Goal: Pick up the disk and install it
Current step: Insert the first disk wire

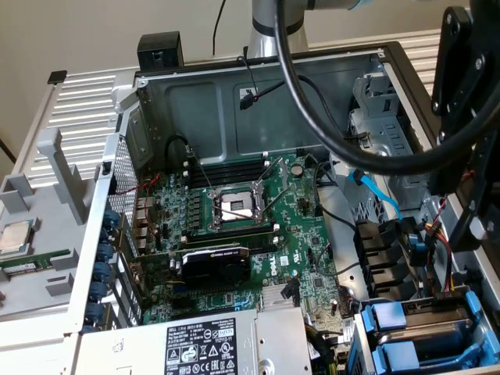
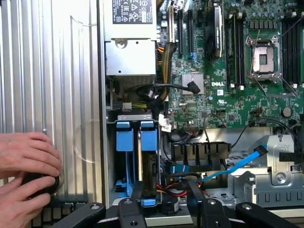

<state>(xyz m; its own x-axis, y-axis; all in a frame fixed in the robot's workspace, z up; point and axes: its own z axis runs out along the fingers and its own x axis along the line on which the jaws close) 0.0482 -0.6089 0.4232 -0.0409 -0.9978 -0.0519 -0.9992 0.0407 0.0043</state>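
Gripper point(image 2: 166, 190) over the drive cage point(image 2: 135, 117), at the near corner of the open computer case point(image 1: 195, 101) on the exterior view's right. Hangs there with fingers point(image 2: 194, 190) spread, a clear gap between them, nothing clamped in that gap as far as can be told. Just past the fingertips, the disk point(image 2: 148, 142): stands on edge in the cage, blue carrier tab at one end, dark flank running back toward the gripper, label out of sight. Right beside it, a second blue carrier point(image 2: 124, 137), parallel, touching or just apart, cannot tell which.

Next along the same case wall, the big grey power-supply box point(image 2: 130, 38), black-and-white label facing up. Beyond cage and box, the green motherboard point(image 1: 312, 226) flat on the case floor, CPU socket point(image 1: 237, 207) near its middle. Bright blue data cable point(image 2: 237, 166) slanting across the bay next to the cage.

Outside the case, by the wall nearest the cage, a ribbed metal tabletop point(image 2: 47, 71). On it, one hand point(image 2: 26, 159) and a second hand point(image 2: 16, 204), close together, both curled round a small dark round object point(image 2: 45, 183), too covered to name. Away on the exterior view's left, outside the case, the small square CPU chip point(image 1: 16, 237), lying flat on a grey fixture point(image 1: 62, 180).
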